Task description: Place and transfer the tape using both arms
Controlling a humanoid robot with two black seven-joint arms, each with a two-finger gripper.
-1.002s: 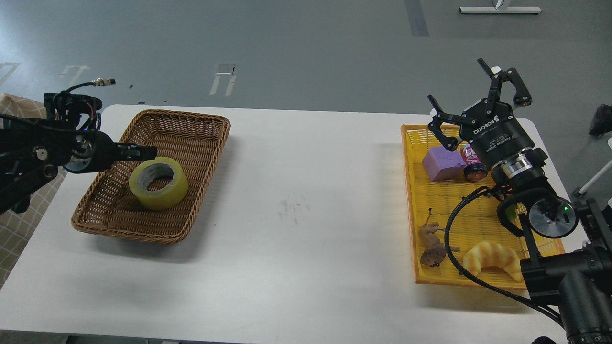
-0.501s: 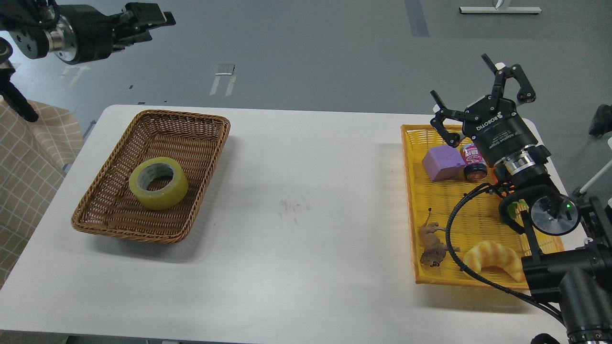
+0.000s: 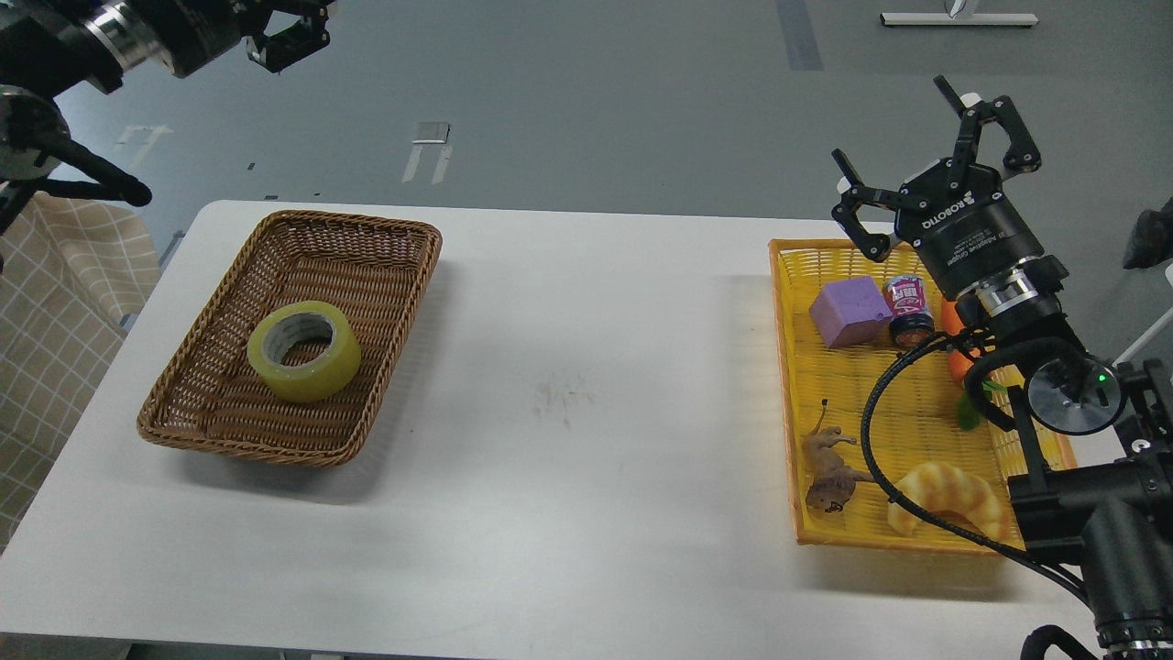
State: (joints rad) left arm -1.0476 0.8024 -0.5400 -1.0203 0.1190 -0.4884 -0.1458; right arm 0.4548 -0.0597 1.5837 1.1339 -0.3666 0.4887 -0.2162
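The tape (image 3: 302, 351), a yellowish roll with a grey-white core, lies flat in the brown wicker basket (image 3: 367, 247) on the left of the white table. My left gripper (image 3: 289, 32) is high up at the top left, far above and behind the basket; its fingers look parted and hold nothing. My right gripper (image 3: 935, 137) is open with fingers spread. It is empty and hovers over the far end of the yellow tray (image 3: 788, 385) on the right.
The yellow tray holds a purple block (image 3: 848, 312), a small can (image 3: 907, 307), an orange toy (image 3: 958, 362), a brown animal figure (image 3: 832, 472) and a croissant toy (image 3: 944, 495). Black cables hang over the tray. A checked cloth (image 3: 64, 302) lies left of the table.
My left arm has risen from just beside the tape in the basket to the top left corner. My right gripper has drifted slightly up and to the right. The tape has not moved.
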